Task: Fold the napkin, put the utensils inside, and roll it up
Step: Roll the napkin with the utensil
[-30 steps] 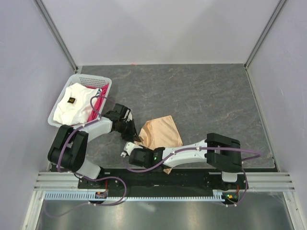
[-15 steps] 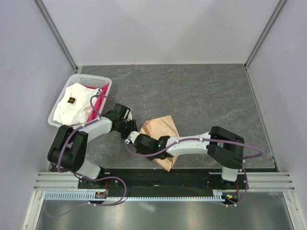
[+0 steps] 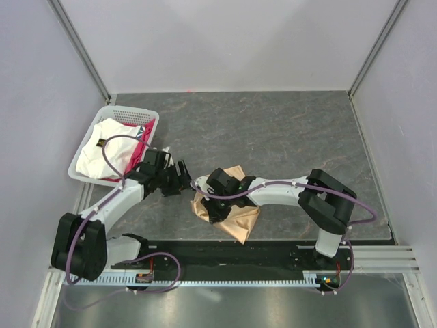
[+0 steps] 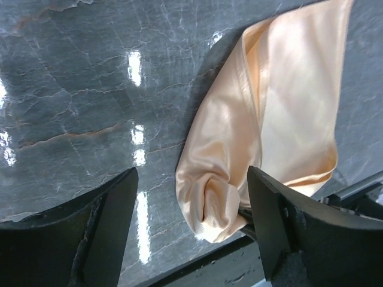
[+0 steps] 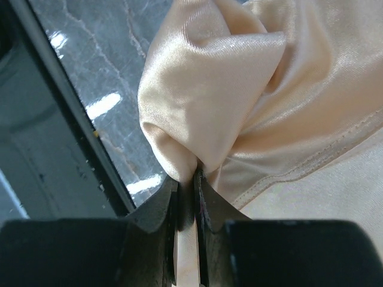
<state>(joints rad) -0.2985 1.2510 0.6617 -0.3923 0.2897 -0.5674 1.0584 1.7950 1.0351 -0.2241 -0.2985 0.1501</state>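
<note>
Right gripper: its fingers are pressing together on a pinched ridge of the napkin, with cloth filling the narrow slot between them.
Left gripper: its fingers are standing wide apart, holding nothing and hovering just beside the napkin's bunched end.
Napkin position: it is lying on the grey table near the front edge, right of the left gripper and partly under the right arm's wrist.
Recent change: over the last second the right arm has stayed over the cloth and its gripper has closed on it. The napkin, lying flatter before, is now gathering into a rumpled fold at its left side.
Task meaning: the fold step is probably starting, with no neat fold made yet.
Utensils: none are showing. A dark piece under the bunched end in the left wrist view may be a right finger; this cannot be confirmed.
Basket: it is sitting at the left, holding a white cloth and a pink-red cloth.
</note>
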